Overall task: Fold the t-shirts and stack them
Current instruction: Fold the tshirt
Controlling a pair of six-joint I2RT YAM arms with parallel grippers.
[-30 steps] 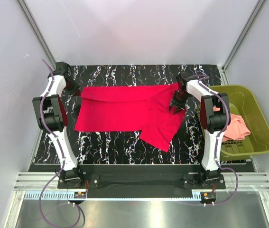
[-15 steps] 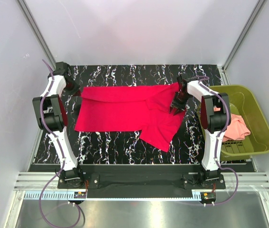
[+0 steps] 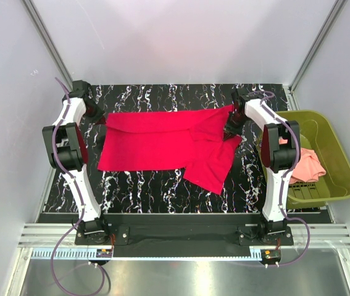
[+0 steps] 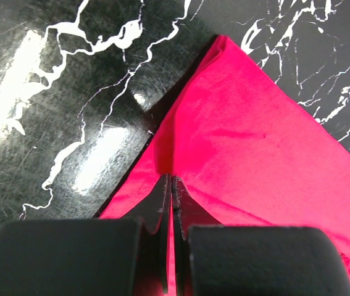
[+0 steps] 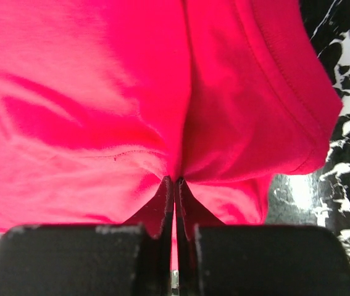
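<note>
Arm bases (image 3: pixel 94 228) sit bolted at the near edge. Beyond them is a strip of bare black marble-patterned table (image 3: pixel 144 185).

The red t-shirt (image 3: pixel 156 145) lies mid-table, spread flat, its long side running left to right. Right of centre, one flap of it juts toward the near edge at a slant. The cloth is mostly smooth, with creases gathering toward the right end.

Off the table's right side stands the olive-green basket (image 3: pixel 342 165). The pink t-shirt (image 3: pixel 307 165) lies crumpled inside it, partly hidden behind the right arm.

At the far left, the left gripper (image 4: pixel 171 180) has its fingers pressed together, a thin edge of red cloth pinched between them at the red t-shirt's far-left corner. The pointed corner lies on the marble just ahead.

At the far right, the right gripper (image 5: pixel 175 182) has its fingers fully closed on a fold of the red t-shirt near its far-right edge. The cloth puckers into the pinch. A hemmed edge curves off to the right, over the table.
</note>
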